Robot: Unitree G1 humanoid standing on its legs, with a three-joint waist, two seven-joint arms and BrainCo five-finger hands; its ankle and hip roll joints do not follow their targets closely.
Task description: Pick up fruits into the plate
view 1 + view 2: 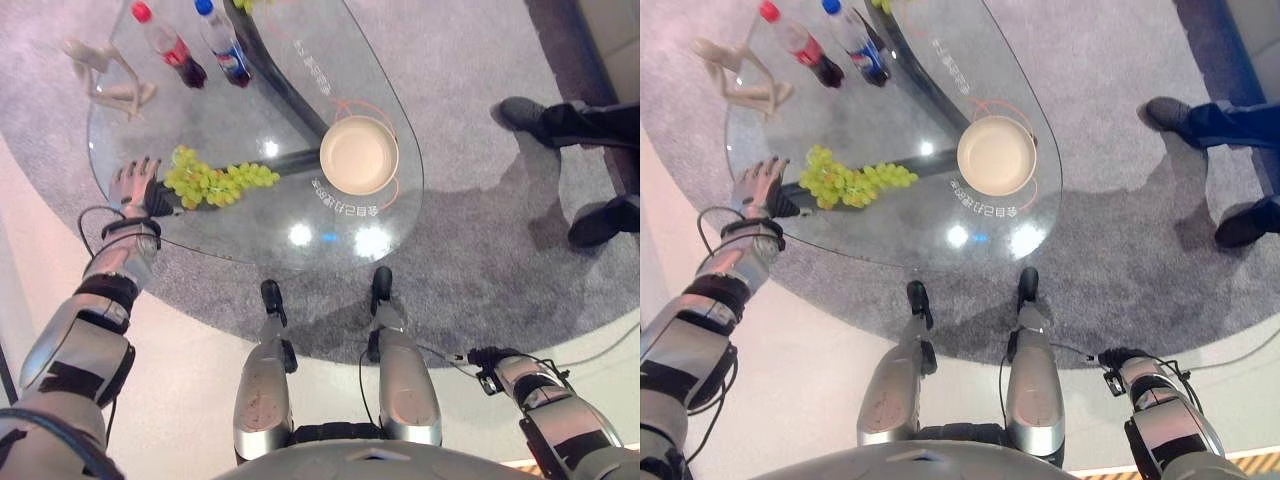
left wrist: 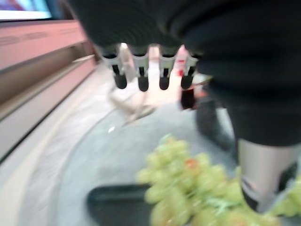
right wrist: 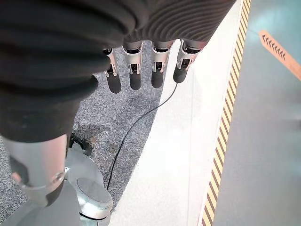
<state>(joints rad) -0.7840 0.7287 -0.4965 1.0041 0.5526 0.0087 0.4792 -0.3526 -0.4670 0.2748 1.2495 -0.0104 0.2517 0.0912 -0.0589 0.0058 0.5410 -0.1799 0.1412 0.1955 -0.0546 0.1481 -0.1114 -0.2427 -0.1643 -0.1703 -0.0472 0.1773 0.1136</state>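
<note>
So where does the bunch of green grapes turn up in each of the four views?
Left eye view: bunch of green grapes on the glass table, beside the left hand.
Right eye view: the same spot, left of the cream plate.
Left wrist view: close up, past the fingers.
Right wrist view: floor past the right hand, no grapes.
Shared landmark: the cola bottle.

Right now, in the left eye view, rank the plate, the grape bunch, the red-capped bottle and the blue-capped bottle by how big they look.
1. grape bunch and plate: alike, too close to rank.
2. red-capped bottle and blue-capped bottle: look alike, smallest.
</note>
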